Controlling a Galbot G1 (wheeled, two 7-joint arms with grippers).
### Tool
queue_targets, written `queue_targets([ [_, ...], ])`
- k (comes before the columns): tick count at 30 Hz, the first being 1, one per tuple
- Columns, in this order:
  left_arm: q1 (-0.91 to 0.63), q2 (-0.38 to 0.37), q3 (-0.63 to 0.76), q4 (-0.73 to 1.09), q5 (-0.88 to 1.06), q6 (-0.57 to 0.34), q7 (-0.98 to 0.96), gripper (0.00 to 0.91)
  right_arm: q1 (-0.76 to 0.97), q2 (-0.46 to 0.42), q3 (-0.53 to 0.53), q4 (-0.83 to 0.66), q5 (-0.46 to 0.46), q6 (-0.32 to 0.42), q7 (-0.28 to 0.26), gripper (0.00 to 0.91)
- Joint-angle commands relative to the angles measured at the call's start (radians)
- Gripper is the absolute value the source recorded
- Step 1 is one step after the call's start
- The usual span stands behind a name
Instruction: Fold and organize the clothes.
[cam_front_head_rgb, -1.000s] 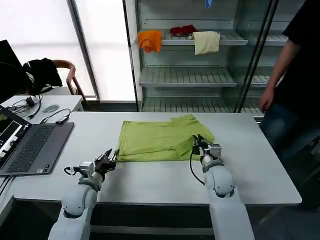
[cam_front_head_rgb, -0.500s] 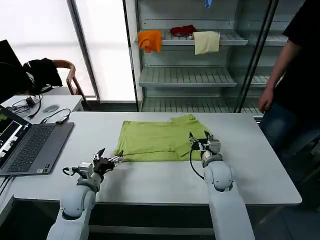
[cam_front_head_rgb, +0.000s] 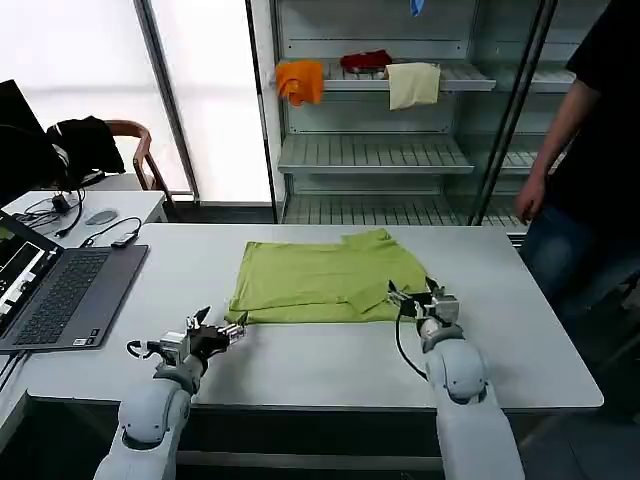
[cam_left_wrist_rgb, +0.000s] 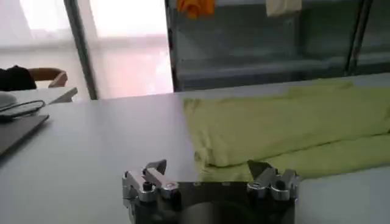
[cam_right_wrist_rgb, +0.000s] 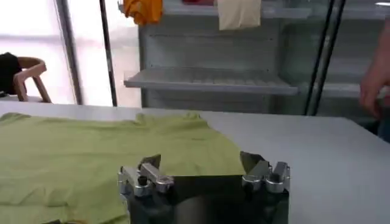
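Likely light, limp T-shirt (cam_front_head_rgb: 325, 281) lying folded; best pinched at near corners by left gripper (cam_front_head_rgb: 224, 332) at 7 o'clock and right gripper (cam_front_head_rgb: 412, 299) at 5, both open, empty.

One T-shirt (cam_front_head_rgb: 325, 280), one laptop (cam_front_head_rgb: 60, 290), three shelf cloths (cam_front_head_rgb: 300, 80).

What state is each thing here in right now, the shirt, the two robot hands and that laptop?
Green T-shirt: partly folded, flat on the table, held by nothing.
Left gripper: fingers open, beside the shirt's near left corner.
Right gripper: fingers open, at the shirt's right edge.
Laptop: lid open.
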Motion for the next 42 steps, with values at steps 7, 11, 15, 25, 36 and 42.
queue_targets([
  [7, 0.001, -0.003, 0.005, -0.005, 0.023, 0.034, 0.000, 0.907, -0.152, -0.041, 0.048, 0.097, 0.018, -0.010, -0.005, 0.907],
  [11, -0.007, -0.007, 0.009, 0.006, 0.024, 0.035, -0.002, 0.877, -0.147, -0.035, 0.054, 0.074, 0.017, -0.009, 0.002, 0.796],
  [15, -0.011, -0.009, 0.013, 0.018, 0.026, 0.034, -0.003, 0.695, -0.145, -0.036, 0.058, 0.059, 0.017, -0.010, 0.006, 0.564],
  [25, -0.004, -0.010, 0.015, 0.027, 0.044, 0.035, 0.009, 0.010, -0.145, -0.035, 0.048, 0.045, 0.003, -0.009, -0.008, 0.000],
  [36, -0.005, -0.010, 0.017, 0.021, 0.048, 0.032, 0.022, 0.000, -0.142, -0.032, 0.043, 0.058, 0.009, -0.009, -0.010, 0.000],
  [42, -0.009, -0.013, 0.021, 0.020, 0.071, 0.024, 0.010, 0.000, -0.155, -0.033, 0.038, 0.086, 0.025, -0.010, -0.013, 0.000],
])
